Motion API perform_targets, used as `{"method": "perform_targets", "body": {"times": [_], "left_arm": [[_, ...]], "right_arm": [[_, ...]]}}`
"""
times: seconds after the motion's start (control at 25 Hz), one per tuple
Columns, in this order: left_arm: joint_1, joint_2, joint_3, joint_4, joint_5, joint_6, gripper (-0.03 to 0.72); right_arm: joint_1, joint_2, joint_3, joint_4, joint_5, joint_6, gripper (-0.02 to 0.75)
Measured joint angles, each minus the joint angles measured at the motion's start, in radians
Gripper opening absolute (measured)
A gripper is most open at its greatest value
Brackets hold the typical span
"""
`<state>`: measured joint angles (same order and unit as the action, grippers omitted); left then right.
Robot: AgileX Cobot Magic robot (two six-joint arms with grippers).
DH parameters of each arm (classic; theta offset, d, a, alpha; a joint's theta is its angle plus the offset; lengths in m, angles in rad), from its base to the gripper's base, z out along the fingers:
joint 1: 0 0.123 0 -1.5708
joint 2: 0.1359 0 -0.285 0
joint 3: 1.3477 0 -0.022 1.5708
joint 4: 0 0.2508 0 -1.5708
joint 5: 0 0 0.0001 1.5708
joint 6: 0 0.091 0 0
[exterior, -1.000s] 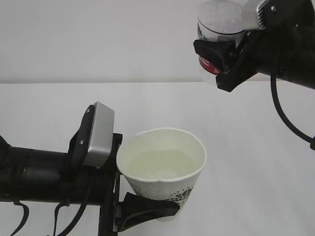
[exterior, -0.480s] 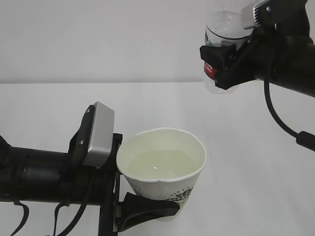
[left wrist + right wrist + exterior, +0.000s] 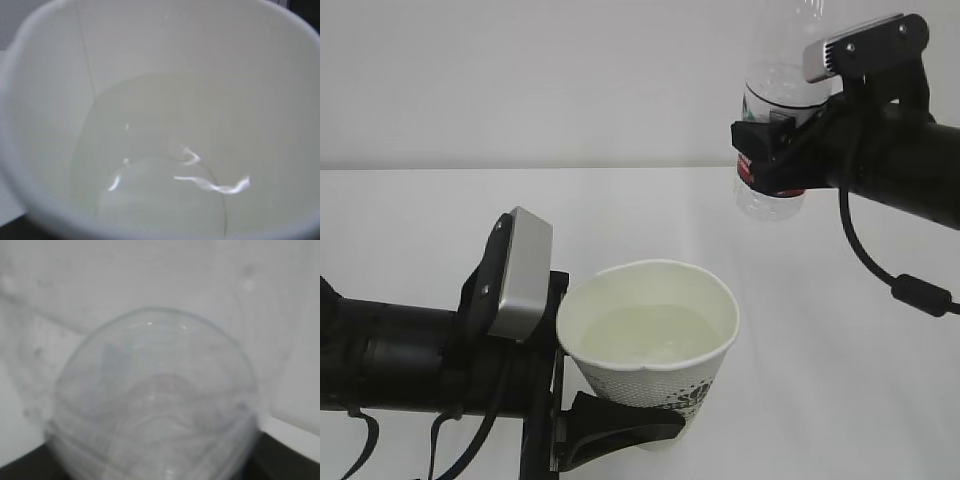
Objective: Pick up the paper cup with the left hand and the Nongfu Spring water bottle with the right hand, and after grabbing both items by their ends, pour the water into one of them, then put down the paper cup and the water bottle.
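1. Left side first: the left gripper [image 3: 620, 425] is clamped on the paper cup [image 3: 655, 345], one black finger [image 3: 620, 418] wrapping across the cup's lower front, right under the dark print.
2. The cup sits upright at the tip of the left arm [image 3: 410, 350], which comes in flat from the left edge. The grey plate [image 3: 520, 275] on that arm stands just beside the cup's rim, on its left.
3. Inside the cup, a pale pool of water [image 3: 645, 335] lies well below the rim. In the left wrist view the cup [image 3: 45, 100] fills the whole picture and the water [image 3: 165, 170] shows bright glints on its surface.
4. Over to the right: the right gripper [image 3: 770, 160] is closed around the water bottle [image 3: 770, 195] at the red label band, black jaws on either side.
5. The bottle hangs upright in the air, high at the upper right, its clear ribbed bottom poking out below the gripper and its neck running out of the top edge.
6. Bottle and cup are well apart: the bottle is up and to the right of the cup, clear of the white tabletop [image 3: 840, 380].
7. The right wrist view gives only a blurred, see-through bottle [image 3: 155, 400] body close to the lens.
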<state>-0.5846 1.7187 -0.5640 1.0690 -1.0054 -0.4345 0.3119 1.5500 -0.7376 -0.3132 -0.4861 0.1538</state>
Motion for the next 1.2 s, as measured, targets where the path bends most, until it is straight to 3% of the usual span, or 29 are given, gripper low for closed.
{"method": "perform_targets", "body": {"times": [0.52, 0.76, 1.2], "left_arm": [[0.000, 0.000, 0.000, 0.000, 0.004, 0.000, 0.492], [0.000, 0.000, 0.000, 0.000, 0.006, 0.000, 0.492], [0.000, 0.000, 0.000, 0.000, 0.006, 0.000, 0.492]], "right_arm": [[0.000, 0.031, 0.138, 0.306, -0.201, -0.217, 0.430], [-0.009, 0.031, 0.195, 0.348, -0.232, -0.261, 0.430], [-0.103, 0.031, 0.211, 0.358, -0.256, -0.263, 0.430]]}}
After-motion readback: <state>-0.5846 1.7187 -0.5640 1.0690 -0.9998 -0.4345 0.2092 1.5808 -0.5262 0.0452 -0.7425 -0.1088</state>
